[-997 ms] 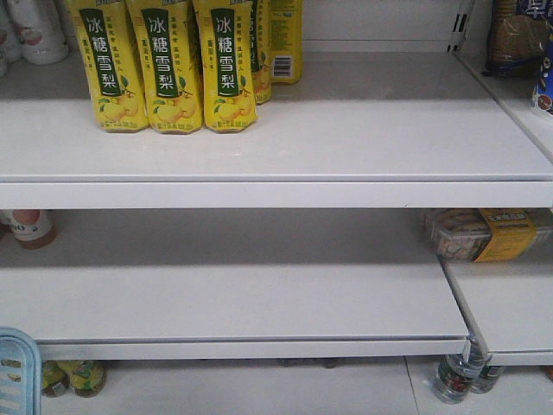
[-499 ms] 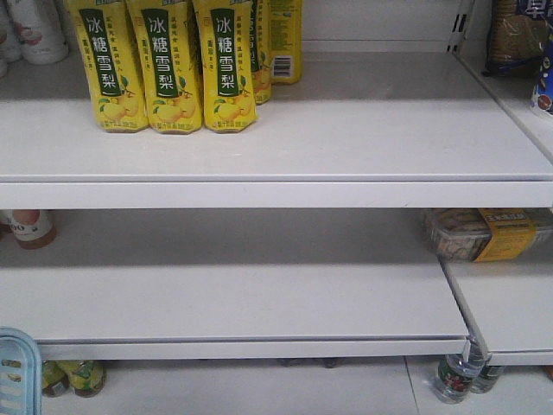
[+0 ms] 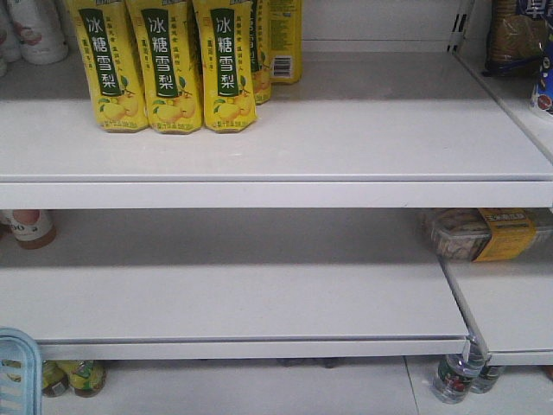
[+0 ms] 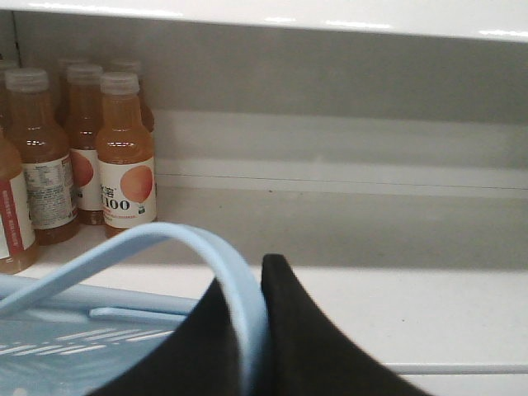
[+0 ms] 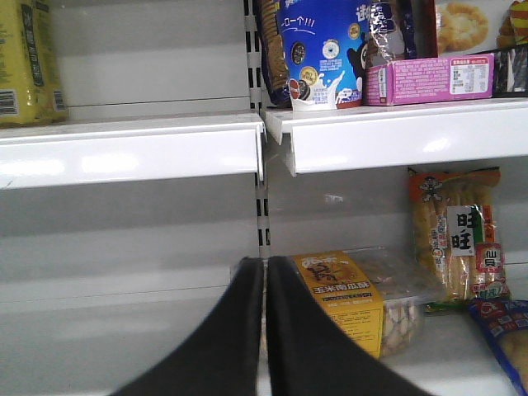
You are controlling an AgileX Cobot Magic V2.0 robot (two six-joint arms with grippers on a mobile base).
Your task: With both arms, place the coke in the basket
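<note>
No coke shows in any view. The light blue basket (image 3: 17,370) peeks in at the bottom left corner of the front view, and its body (image 4: 74,342) fills the lower left of the left wrist view. My left gripper (image 4: 254,289) is shut on the basket's light blue handle (image 4: 177,239), which arches up between the two black fingers. My right gripper (image 5: 265,272) is shut and empty, held in front of the middle shelf (image 5: 132,330) beside a yellow-labelled snack box (image 5: 342,297). Neither gripper appears in the front view.
Yellow pear-drink cartons (image 3: 164,65) stand at the upper shelf's left. Orange juice bottles (image 4: 124,153) stand at the left of the shelf ahead of the left gripper. Snack packets (image 5: 458,235) and a clear tub (image 3: 484,233) sit on the right. Bottles (image 3: 454,376) stand under the lowest shelf.
The basket corner at the front view's bottom left has stayed in the same place. Nothing else has moved either.
</note>
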